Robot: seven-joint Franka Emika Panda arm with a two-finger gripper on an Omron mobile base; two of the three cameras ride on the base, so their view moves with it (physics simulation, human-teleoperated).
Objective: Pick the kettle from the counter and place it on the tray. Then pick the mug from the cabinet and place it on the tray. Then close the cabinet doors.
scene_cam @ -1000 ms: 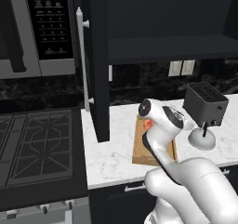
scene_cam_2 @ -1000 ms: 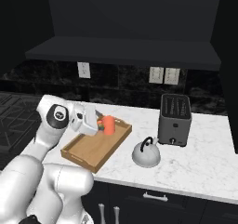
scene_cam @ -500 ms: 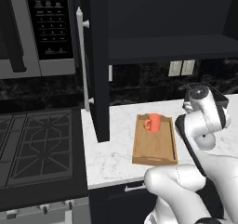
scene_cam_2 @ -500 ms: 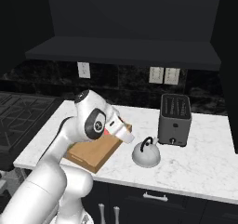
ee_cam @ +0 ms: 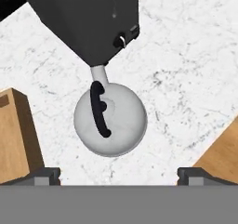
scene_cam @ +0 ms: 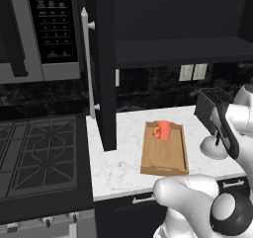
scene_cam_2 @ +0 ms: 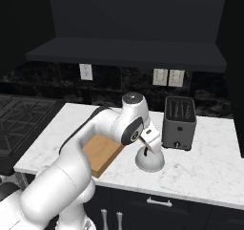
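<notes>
Swinging right across the counter (scene_cam: 123, 168), the arm has left the tray (scene_cam: 164, 155), where it hovered by the mug (scene_cam: 161, 129) a second ago, and now hangs over the kettle (ee_cam: 110, 119). Its gripper (ee_cam: 118, 174) points down at the kettle with jaws spread wide and nothing between them; the two fingertips (ee_cam: 42, 174) sit either side of the grey dome, above it and apart from it. Kettle, mug and tray lie where they did before. On the far end of the tray the mug stands upright. Right of the tray, the kettle rests on the marble just in front of the dark toaster (scene_cam_2: 178, 123), its spout toward the toaster. One cabinet door (scene_cam: 101, 64) stands open at the left.
</notes>
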